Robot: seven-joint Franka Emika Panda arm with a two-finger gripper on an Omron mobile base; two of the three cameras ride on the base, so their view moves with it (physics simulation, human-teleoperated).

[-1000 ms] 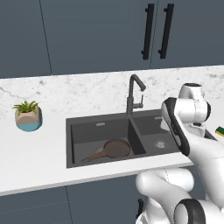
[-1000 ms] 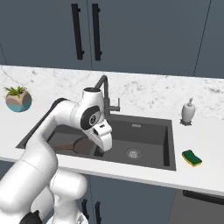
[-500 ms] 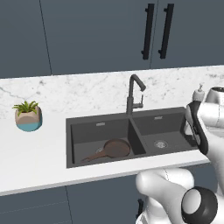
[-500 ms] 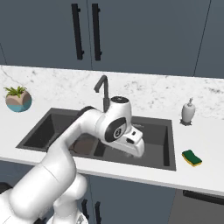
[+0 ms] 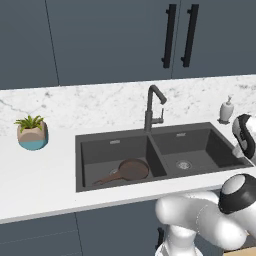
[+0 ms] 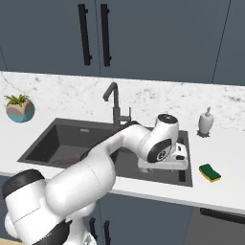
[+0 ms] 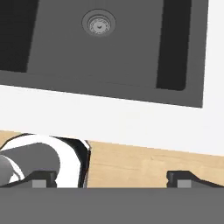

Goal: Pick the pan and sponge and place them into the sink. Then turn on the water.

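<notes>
Away from the wide-open, empty pincer (image 7: pixel 112 179) lies the sponge (image 6: pixel 210 172) — on the counter, to the right of the sink.

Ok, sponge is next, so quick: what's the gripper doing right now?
Gripper: open, holding nothing.

- Potted plant (image 5: pixel 32 132) in tan-and-teal pot, on counter, well left of basin.
- White soap dispenser (image 6: pixel 206 122) on counter by back right corner of basin.
- White marble countertop (image 5: pixel 40 175) with matching backsplash (image 6: pixel 57 91).
- Dark blue upper cabinets (image 5: pixel 100 40), two black vertical bar handles (image 5: pixel 179 36) side by side.
- Dark blue lower cabinet fronts (image 6: pixel 143 220).
- Wood floor (image 7: pixel 144 164) below counter edge in hand view.
</notes>
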